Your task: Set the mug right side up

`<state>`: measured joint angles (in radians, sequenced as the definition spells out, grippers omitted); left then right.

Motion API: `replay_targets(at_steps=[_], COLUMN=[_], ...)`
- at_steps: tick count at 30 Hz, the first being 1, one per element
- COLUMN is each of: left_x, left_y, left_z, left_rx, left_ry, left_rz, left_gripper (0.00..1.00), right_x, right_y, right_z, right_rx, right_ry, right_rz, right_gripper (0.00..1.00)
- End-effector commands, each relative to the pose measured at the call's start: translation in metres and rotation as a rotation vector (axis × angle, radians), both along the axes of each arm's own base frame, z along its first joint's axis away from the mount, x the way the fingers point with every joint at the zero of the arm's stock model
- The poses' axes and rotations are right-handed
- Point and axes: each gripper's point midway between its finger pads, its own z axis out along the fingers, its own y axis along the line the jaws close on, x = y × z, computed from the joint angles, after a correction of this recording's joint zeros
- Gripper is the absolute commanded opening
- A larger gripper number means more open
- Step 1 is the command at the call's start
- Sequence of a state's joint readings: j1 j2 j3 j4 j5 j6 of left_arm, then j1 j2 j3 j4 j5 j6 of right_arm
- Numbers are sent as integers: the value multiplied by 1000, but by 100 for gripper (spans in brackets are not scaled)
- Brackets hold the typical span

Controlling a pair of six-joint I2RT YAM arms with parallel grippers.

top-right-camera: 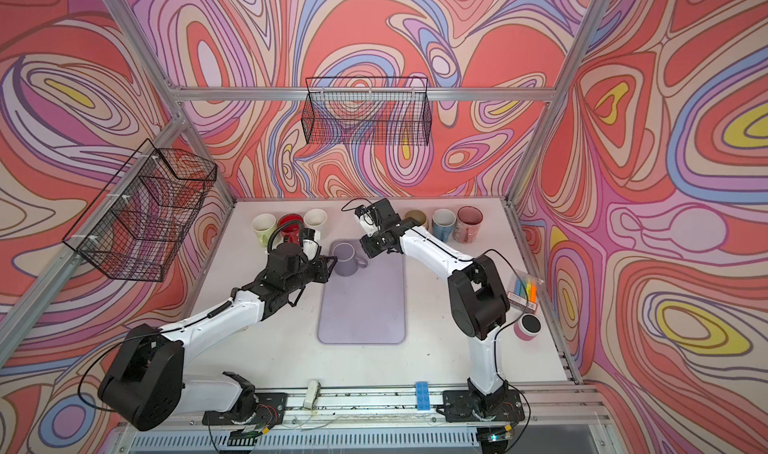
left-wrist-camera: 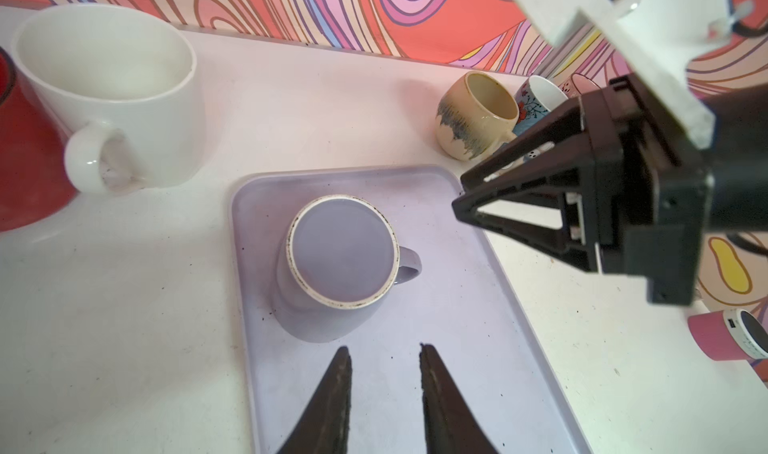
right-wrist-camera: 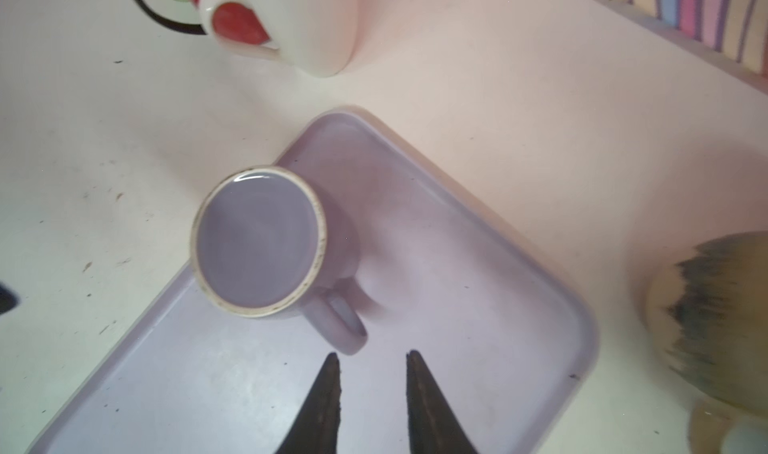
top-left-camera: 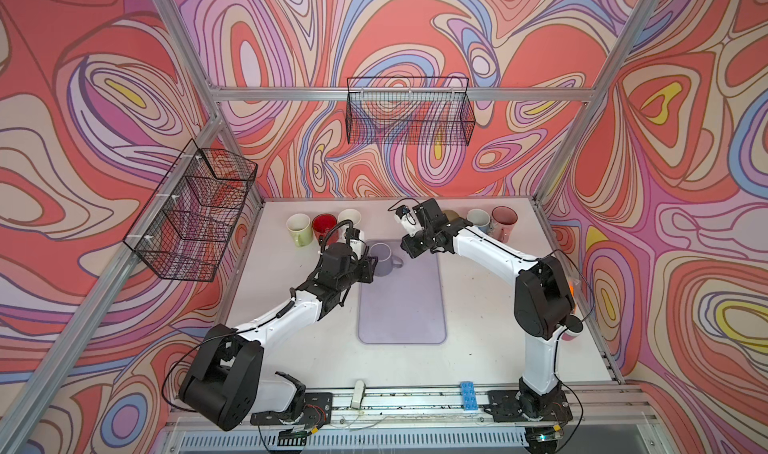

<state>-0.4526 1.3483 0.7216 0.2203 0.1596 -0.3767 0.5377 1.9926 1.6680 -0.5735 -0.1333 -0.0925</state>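
Fingertips of the left gripper [left-wrist-camera: 384,350] and the right gripper [right-wrist-camera: 371,354] fill the near edge of each wrist view, both parted a little and holding nothing. Between them the lilac mug [left-wrist-camera: 340,256] sits in a far corner of the lilac tray [left-wrist-camera: 457,381], apparently upside down, its pale foot ring facing up. Its handle [right-wrist-camera: 345,323] points toward the right gripper, so straddling that handle squarely and lifting clear before rolling looks best. The tray lip and the close left gripper limit the swing; the white mug [left-wrist-camera: 124,99] and cream mug [left-wrist-camera: 473,115] stand farther back.
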Motion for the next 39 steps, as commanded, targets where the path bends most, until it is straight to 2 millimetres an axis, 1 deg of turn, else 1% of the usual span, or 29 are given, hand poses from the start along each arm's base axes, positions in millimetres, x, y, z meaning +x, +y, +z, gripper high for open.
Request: replay_targets(at_steps=[1, 3, 5, 7, 10, 14, 21, 24, 28, 36, 39], left_x=[-12, -11, -6, -1, 8, 19, 34, 34, 36, 38, 36], left_y=[9, 12, 13, 12, 7, 2, -3, -8, -9, -11, -11], left_z=[-34, -40, -43, -46, -48, -55, -74, -77, -81, -79, -79], left_rx=[69, 75, 81, 89, 90, 94, 120, 97, 91, 91, 85], left_ry=[104, 119, 124, 131, 137, 150, 169, 179, 179, 164, 165], left_rz=[13, 37, 54, 64, 62, 62, 68, 56, 58, 47, 43], left_gripper=[31, 30, 29, 29, 29, 29, 29, 29, 29, 28, 28], right_x=[19, 27, 32, 34, 33, 22, -1, -10, -21, -43, -50], right_y=[-10, -9, -6, -4, 1, 10, 15, 16, 22, 40, 42], right_z=[-25, -33, -44, -50, -54, -53, -69, -69, -65, -62, -66], right_rx=[-75, -90, -92, -86, -64, -17, 7, 15, 47, 77, 84], right_ry=[6, 5, 11, 16, 26, 37, 97, 104, 103, 117, 129], right_rz=[-33, -42, -45, -46, -37, 4, 49, 53, 66, 87, 81], right_gripper=[27, 26, 26, 26, 25, 26, 26, 25, 26, 25, 25])
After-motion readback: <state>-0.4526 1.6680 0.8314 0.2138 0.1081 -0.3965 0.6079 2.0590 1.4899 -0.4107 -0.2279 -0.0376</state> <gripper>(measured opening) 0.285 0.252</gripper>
